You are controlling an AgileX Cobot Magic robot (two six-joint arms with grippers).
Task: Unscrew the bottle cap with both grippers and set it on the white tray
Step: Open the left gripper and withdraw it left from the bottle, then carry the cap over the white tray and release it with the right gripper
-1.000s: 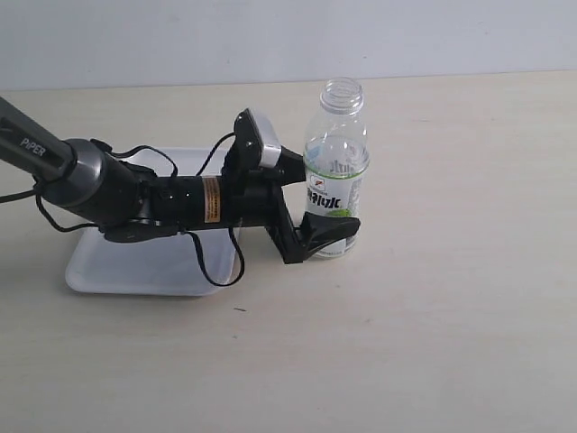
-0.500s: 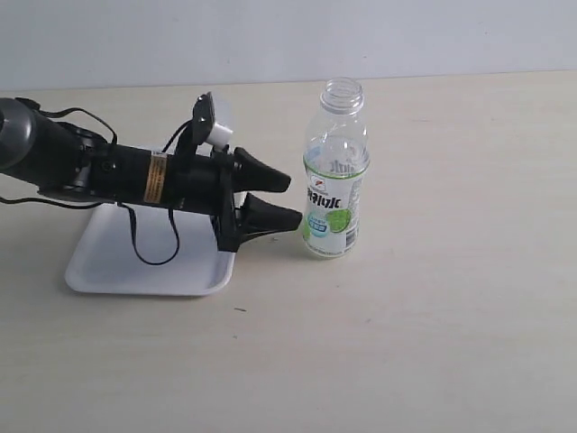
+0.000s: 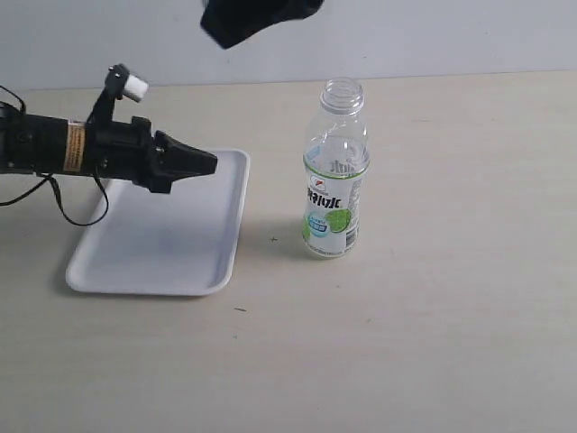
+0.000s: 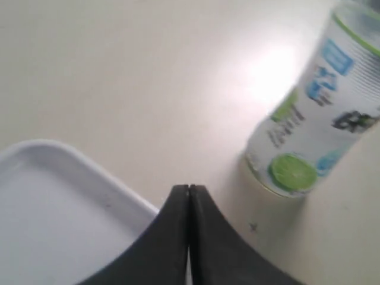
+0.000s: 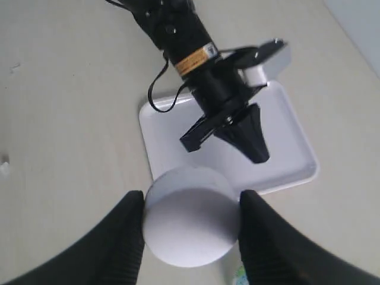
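The bottle (image 3: pixel 335 171) stands upright and uncapped on the table, to the right of the white tray (image 3: pixel 162 244); its lime label shows in the left wrist view (image 4: pixel 314 113). My left gripper (image 3: pixel 209 163) is shut and empty, hovering over the tray's right part, well apart from the bottle; its closed tips (image 4: pixel 189 189) sit above the tray's rim (image 4: pixel 89 172). My right gripper (image 5: pixel 191 205) is shut on the bottle cap (image 5: pixel 190 217), high above the scene; only its dark blurred bulk (image 3: pixel 257 18) shows at the exterior view's top edge. The tray (image 5: pixel 291 148) lies below it.
The left arm (image 3: pixel 63 149) with its cables and yellow sticker reaches in from the left over the tray's far side. The left arm's body (image 5: pixel 196 59) also shows from above. Bare beige tabletop surrounds the bottle and tray.
The left gripper let go of the bottle, pulled back to the left over the tray and shut. The right gripper's dark bulk has come into view at the top.
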